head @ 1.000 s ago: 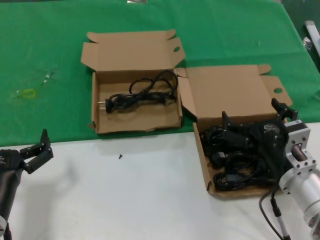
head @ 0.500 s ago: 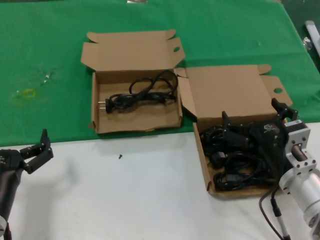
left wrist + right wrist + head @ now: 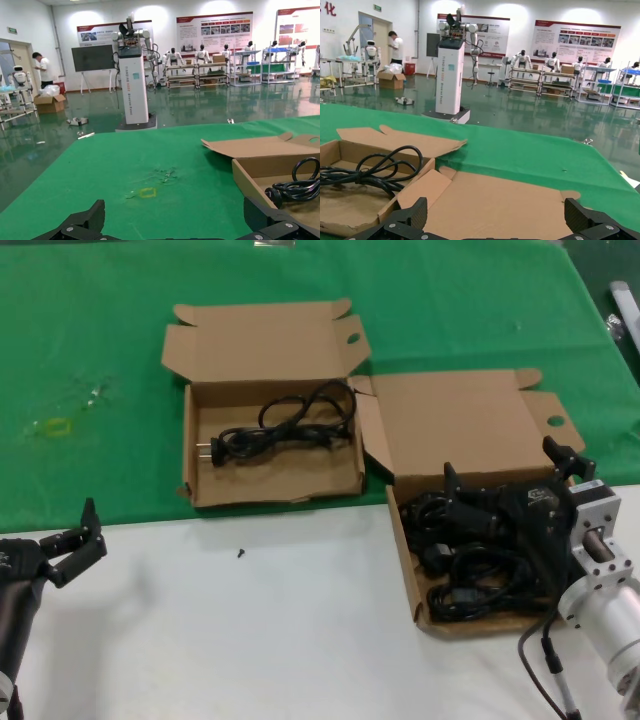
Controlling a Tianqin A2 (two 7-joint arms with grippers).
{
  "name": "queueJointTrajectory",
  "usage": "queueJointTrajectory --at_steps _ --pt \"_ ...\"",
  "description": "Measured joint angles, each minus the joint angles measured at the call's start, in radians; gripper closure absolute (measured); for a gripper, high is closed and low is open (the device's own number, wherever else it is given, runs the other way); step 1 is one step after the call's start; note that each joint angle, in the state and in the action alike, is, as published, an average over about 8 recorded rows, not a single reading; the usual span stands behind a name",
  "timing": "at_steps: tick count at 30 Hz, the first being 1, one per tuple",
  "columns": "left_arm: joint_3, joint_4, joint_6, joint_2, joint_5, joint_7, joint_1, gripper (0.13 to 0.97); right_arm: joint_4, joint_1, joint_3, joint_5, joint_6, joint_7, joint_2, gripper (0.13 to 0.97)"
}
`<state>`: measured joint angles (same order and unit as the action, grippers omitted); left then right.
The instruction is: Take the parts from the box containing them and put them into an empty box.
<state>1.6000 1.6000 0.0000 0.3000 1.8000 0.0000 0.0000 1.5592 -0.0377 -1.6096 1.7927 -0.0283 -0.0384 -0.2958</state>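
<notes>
The squarish cardboard box [image 3: 405, 570] at the front right holds a pile of several black power cords [image 3: 470, 580]. Its lid [image 3: 450, 425] lies open behind it and fills the lower middle of the right wrist view [image 3: 495, 200]. My right gripper [image 3: 500, 462] is open and empty, low over this box's cords; its jaws frame the lid in its wrist view [image 3: 497, 220]. The wider box [image 3: 275, 475] at the left holds one cord [image 3: 285, 425]; this cord also shows in the right wrist view [image 3: 370, 172] and in the left wrist view [image 3: 295, 187]. My left gripper [image 3: 75, 545] waits open at the front left.
Both boxes sit on a green cloth [image 3: 100, 330], the right one partly on the white table [image 3: 250, 640]. A small black speck [image 3: 240, 553] lies on the white surface. A yellow mark [image 3: 55, 427] is on the cloth at the left.
</notes>
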Motion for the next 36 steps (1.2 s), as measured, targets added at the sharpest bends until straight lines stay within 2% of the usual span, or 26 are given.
queueJointTrajectory --at_steps 36 --pt "0.0 0.0 0.0 0.0 0.0 0.0 0.0 0.132 0.0 0.0 0.0 0.0 0.0 0.0 0.0 0.129"
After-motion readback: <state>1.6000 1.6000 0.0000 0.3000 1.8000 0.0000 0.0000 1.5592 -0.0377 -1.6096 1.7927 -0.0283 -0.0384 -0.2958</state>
